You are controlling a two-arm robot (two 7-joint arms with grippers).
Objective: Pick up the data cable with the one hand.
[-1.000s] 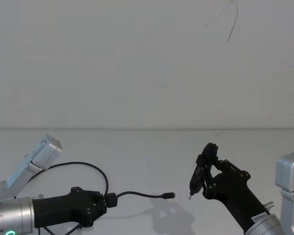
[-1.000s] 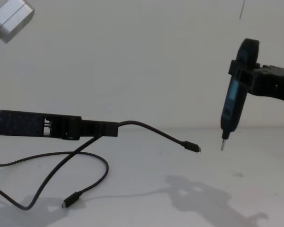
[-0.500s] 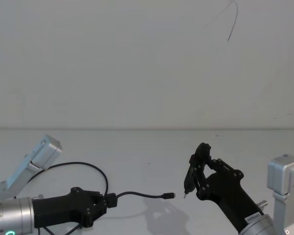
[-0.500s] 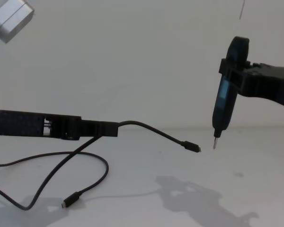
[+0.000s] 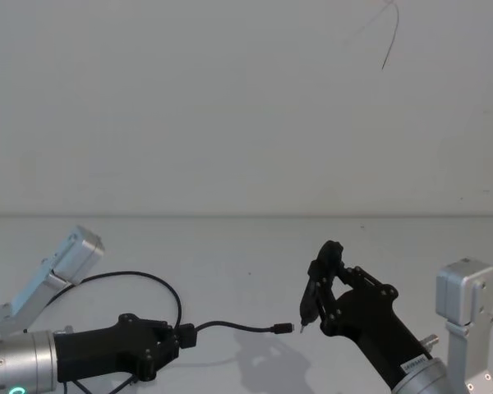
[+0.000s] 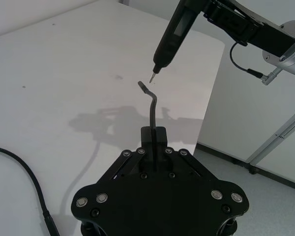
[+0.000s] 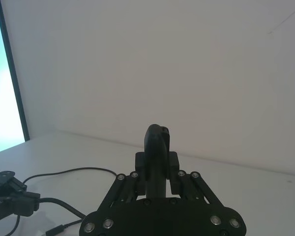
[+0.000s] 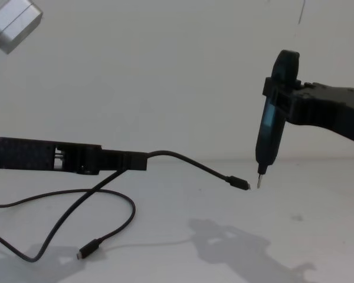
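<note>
The data cable (image 5: 230, 326) is a thin black cord held above the white table. My left gripper (image 5: 185, 335), the flat black one hand, is shut on it. The cord juts forward from the jaws (image 8: 189, 162) to a small plug with a silvery tip (image 8: 240, 183). The slack loops on the table to the other plug (image 8: 87, 250). The left wrist view has the cord (image 6: 152, 105) rising from the closed jaws. My right gripper (image 5: 329, 287) is shut on an upright pen-like tool (image 8: 270, 124). Its metal tip (image 8: 259, 180) hangs just right of the cable's plug.
Silver arm links stand at the far left (image 5: 62, 267) and far right (image 5: 464, 308). A plain white wall rises behind the table. The table's edge (image 6: 211, 98) drops to the floor on the right arm's side.
My right arm has carried the pen-like tool leftward, closing the gap to the cable's free plug. The left gripper and the cable have stayed put.
</note>
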